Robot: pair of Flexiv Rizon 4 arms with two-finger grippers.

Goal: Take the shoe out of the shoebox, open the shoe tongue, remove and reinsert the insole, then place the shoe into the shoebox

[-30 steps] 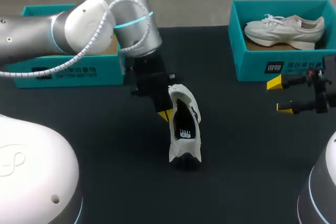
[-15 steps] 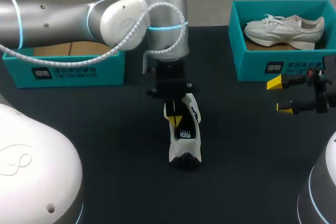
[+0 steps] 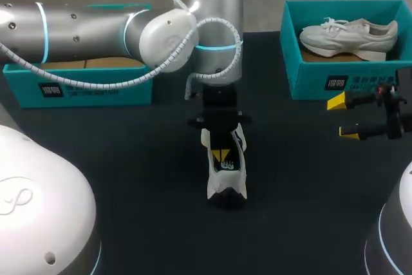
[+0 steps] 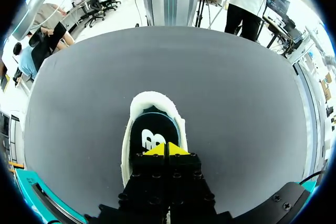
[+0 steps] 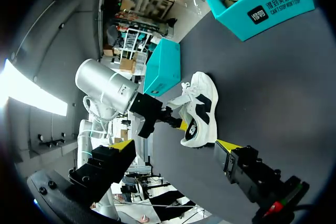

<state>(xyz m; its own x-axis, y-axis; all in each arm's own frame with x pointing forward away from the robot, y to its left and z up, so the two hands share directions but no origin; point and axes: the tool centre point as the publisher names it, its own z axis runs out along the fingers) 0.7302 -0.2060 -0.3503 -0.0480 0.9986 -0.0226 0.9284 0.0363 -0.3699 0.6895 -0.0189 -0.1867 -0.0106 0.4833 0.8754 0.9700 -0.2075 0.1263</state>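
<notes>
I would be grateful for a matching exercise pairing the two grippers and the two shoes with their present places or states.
Things:
1. left gripper
2. right gripper
3. black-and-white shoe
4. cream shoe

Places or states:
A. lying in the teal box on the right
B. open, holding nothing, near the right side of the table
C. standing mid-table, out of any box
D. tips together inside a shoe's opening

Pairs: 1-D, 2-B, 3-C, 4-A
</notes>
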